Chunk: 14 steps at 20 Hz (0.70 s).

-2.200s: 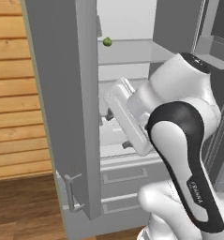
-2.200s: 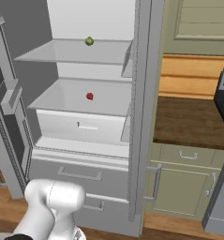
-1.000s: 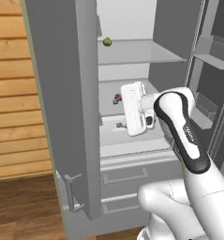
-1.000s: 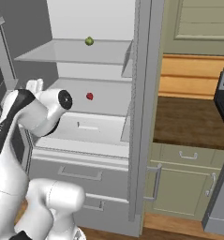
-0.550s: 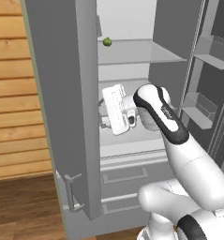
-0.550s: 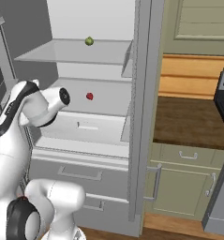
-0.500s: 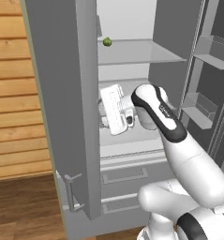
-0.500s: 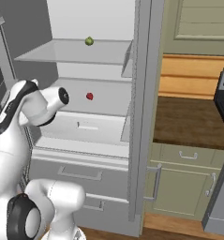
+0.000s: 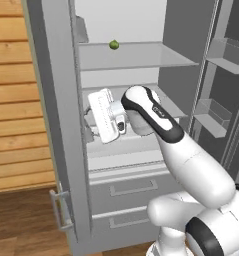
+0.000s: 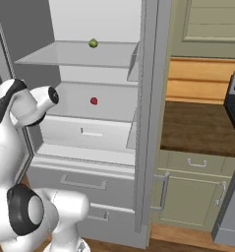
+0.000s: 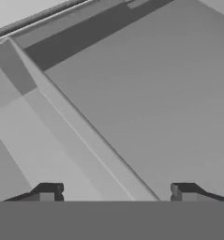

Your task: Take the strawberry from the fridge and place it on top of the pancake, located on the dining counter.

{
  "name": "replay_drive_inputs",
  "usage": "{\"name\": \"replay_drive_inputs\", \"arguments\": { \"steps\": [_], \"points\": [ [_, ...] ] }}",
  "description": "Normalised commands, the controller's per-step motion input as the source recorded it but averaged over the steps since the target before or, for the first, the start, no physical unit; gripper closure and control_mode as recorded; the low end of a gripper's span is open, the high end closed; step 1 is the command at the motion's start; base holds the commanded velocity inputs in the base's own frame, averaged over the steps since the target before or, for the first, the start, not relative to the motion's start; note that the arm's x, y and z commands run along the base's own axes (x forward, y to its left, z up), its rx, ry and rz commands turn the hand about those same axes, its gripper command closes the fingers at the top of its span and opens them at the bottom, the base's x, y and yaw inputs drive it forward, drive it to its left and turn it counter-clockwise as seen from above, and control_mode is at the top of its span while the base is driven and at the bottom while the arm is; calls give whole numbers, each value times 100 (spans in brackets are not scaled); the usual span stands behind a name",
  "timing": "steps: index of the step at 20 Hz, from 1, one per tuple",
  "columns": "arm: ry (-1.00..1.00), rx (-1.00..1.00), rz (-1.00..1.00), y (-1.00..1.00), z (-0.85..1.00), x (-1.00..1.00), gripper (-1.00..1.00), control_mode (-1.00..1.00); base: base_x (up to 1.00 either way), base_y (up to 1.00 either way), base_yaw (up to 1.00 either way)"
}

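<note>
The robot's two-finger hand [image 11: 114, 193], its dark tips spread wide with nothing between them, reaches into the tall light-grey French-door fridge [image 9: 61, 125] at the height of the middle glass shelf, facing plain grey panels. The tiny red strawberry [image 10: 93, 101] lies on that middle shelf toward the back of the fridge, apart from the hand. A small green round fruit [image 10: 93, 43] sits on the glass shelf above, almost directly over the strawberry.

— Does any writing show, on the fridge [image 10: 148, 123] or the arm?
— A faint dark mark sits on the arm's forearm, centre frame, too small to read.
</note>
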Motion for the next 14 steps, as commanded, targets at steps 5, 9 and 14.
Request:
{"name": "replay_drive_inputs", "arguments": {
  "steps": [5,9,14],
  "points": [
    [0,-1,3,63,-3,-18,-100,-100,0,0,0],
    [0,0,1,3,0,-14,-100,-100,0,0,0],
    [0,-1,0,-72,0,-35,-100,-100,0,0,0]
  ]
}}
